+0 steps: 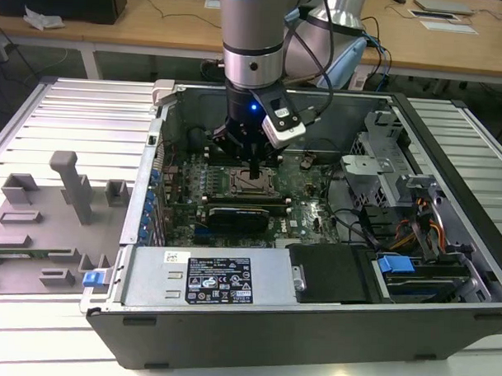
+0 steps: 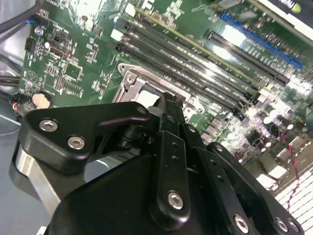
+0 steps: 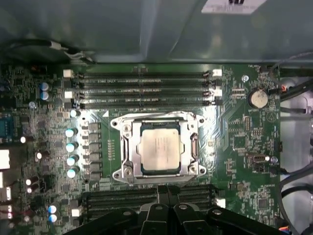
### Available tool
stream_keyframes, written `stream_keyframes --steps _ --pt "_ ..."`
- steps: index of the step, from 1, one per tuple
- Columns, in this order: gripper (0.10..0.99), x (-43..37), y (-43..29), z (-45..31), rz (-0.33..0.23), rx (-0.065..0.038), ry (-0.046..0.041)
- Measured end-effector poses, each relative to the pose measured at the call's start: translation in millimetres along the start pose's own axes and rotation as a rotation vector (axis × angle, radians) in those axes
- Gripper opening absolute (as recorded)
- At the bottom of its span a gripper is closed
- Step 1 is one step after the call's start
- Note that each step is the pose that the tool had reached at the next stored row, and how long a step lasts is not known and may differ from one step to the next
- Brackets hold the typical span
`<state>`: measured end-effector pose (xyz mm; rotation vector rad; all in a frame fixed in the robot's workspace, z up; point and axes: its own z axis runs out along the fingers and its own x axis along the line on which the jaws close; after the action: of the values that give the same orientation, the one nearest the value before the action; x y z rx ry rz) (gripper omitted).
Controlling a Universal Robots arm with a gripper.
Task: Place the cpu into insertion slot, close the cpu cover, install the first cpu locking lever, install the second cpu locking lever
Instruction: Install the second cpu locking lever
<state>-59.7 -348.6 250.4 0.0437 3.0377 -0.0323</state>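
Cpu (image 3: 160,150) sits in insertion slot (image 3: 128,147) w/ cpu cover (image 3: 191,147) down; hand (image 3: 167,192) closed, empty.

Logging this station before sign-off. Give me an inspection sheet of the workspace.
Surface: slatted metal table carrying an open computer case.
Job's things: cpu lies in the insertion slot; cpu cover frames it, seemingly closed.
Clutter: grey fixture blocks at the exterior view's left.
Tool: tool hangs just above the socket; fingers closed, empty.
Cables: bundled leads inside the case at the exterior view's right; black cable along the arm.
Surroundings: wooden desks behind.
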Motion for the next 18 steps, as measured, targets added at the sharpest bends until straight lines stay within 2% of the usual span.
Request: stream_keyframes --steps 3,7,18 --pt "0.106 -0.2 -6.4 0.2 0.000 -0.003 0.0001" --pt "0.106 0.1 -10.1 2.4 0.001 -0.008 0.0001" --pt "0.106 1.0 -10.6 6.0 0.001 -0.008 0.0002"
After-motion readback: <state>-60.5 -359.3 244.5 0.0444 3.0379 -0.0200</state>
